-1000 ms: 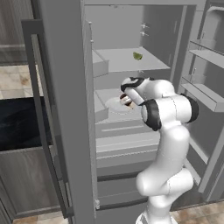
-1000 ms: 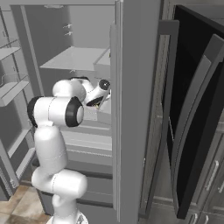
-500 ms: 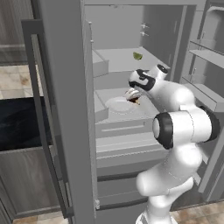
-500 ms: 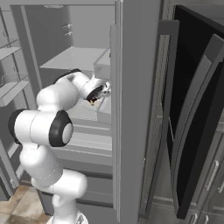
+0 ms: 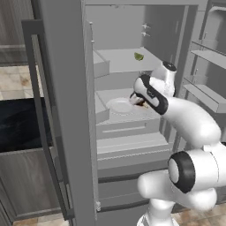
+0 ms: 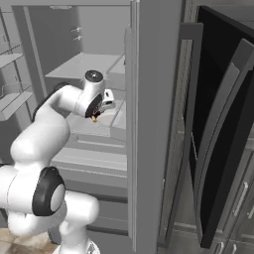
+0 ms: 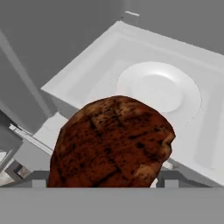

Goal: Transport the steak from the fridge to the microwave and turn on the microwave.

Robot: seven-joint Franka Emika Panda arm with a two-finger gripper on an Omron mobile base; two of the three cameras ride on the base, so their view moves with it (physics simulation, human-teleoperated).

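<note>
Steak (image 5: 140, 102) sits clamped in the gripper (image 5: 137, 100) inside the open fridge (image 5: 66, 110), above a white plate (image 5: 118, 106). From the right, the gripper (image 6: 99, 111) hangs over that shelf. Hand camera: steak (image 7: 111, 142) between wide-set jaws, plate (image 7: 159, 92) beyond.

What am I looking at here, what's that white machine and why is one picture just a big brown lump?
It is a white robot arm reaching into an open fridge. Two pictures come from cameras behind the arm, to its left and right. The third comes from a camera on its hand, looking along the claw. The brown lump is a steak held between the claw's fingers, so it looms large. Below lies a white plate on the shelf. A small green item sits on the shelf above.
</note>
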